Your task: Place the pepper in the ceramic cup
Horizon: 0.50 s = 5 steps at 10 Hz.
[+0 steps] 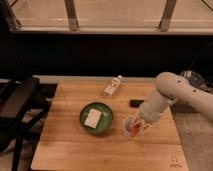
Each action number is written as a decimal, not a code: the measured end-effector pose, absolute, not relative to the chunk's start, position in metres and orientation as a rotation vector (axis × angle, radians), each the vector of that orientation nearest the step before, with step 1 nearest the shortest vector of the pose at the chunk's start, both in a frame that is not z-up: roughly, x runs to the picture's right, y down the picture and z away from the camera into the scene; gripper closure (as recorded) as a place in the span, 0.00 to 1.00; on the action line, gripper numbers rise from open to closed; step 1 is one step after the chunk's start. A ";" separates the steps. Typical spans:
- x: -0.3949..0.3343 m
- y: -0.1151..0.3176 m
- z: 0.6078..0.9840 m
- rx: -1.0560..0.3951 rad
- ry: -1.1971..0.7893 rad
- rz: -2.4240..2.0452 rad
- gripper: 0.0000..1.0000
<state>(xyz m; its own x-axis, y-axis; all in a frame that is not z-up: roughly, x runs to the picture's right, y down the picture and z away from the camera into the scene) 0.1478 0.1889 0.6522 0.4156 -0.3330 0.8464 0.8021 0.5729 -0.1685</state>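
A pale ceramic cup [129, 127] stands on the wooden table [65, 145], right of centre. A red pepper [136, 131] shows at the cup's mouth, under the gripper. My gripper [139, 124] hangs from the white arm [170, 92] that comes in from the right, and it sits right over the cup's right rim.
A green bowl [96, 118] holding a white block sits left of the cup. A small bottle [113, 85] lies on its side at the table's back. A dark object [135, 103] lies behind the cup. A black chair [17, 107] stands at the left.
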 end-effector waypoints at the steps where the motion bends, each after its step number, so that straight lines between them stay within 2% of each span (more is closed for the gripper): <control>1: 0.148 0.194 0.652 -0.635 -0.884 -0.768 0.20; 5: 0.138 0.199 0.662 -0.662 -0.935 -0.789 0.21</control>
